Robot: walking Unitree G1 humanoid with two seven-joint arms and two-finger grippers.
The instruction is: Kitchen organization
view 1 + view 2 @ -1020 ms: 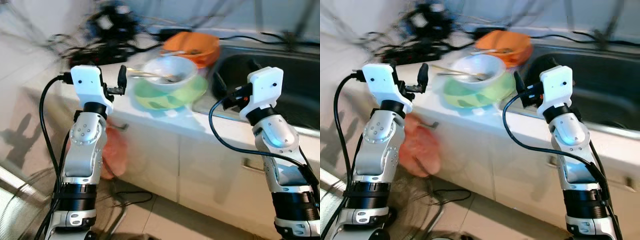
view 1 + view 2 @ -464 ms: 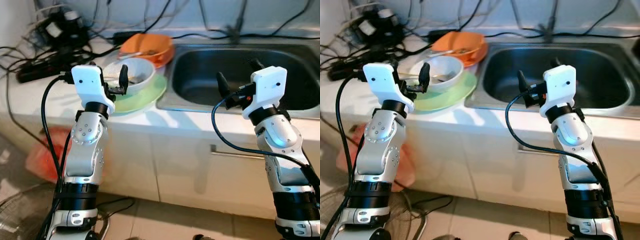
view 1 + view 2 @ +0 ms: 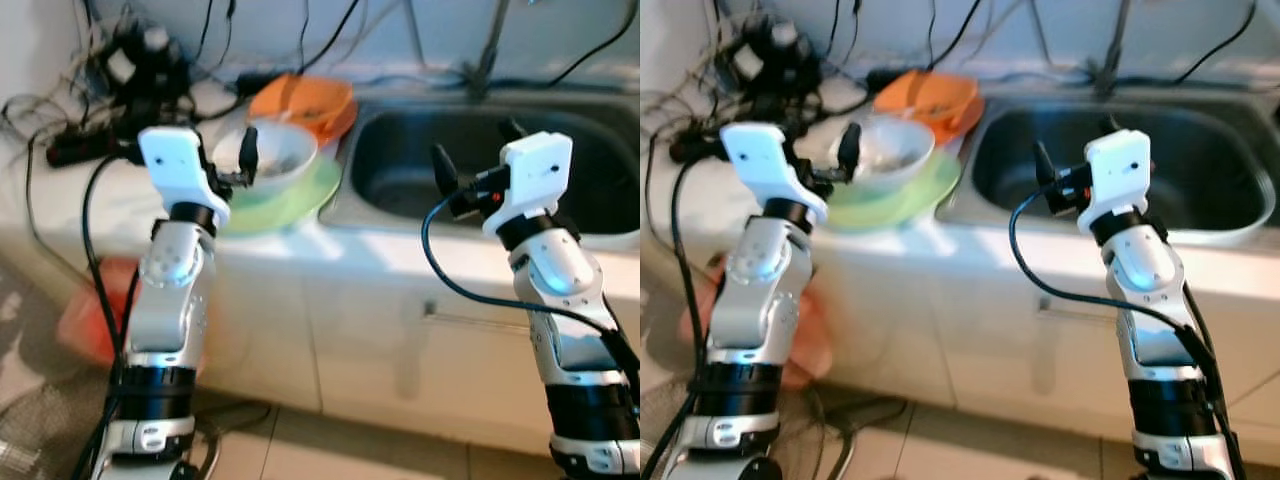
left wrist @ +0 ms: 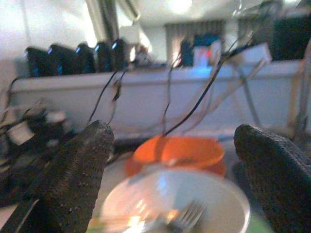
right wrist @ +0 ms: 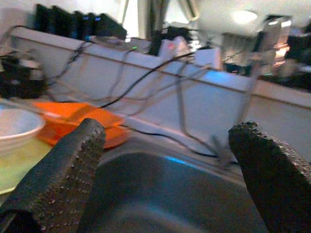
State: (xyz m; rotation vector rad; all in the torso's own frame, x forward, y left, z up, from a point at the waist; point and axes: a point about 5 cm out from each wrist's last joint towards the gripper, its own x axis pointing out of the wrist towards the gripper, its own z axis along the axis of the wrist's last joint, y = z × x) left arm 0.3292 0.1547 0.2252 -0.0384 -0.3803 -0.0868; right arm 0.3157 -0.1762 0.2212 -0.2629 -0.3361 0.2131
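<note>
A white bowl (image 3: 275, 158) holding a fork (image 4: 187, 218) sits on a light green plate (image 3: 290, 200) on the white counter, with an orange bowl (image 3: 303, 100) behind it. My left gripper (image 3: 232, 160) hovers open just in front of the white bowl, at the counter's front edge. A steel sink (image 3: 480, 165) lies to the right of the dishes. In front of that sink my right gripper (image 3: 470, 165) is held up open, with nothing between its fingers (image 5: 63, 170).
A tangle of black cables and power adapters (image 3: 120, 80) covers the counter's back left. White cabinet doors with a handle (image 3: 470, 320) run below the counter. A red bag (image 3: 85, 310) lies on the floor at the left. Tiled floor (image 3: 330, 445) lies below.
The view has shifted and turned slightly, so the counter sits a little lower and is blurrier. Both arms hold the same raised pose with fingers open.
</note>
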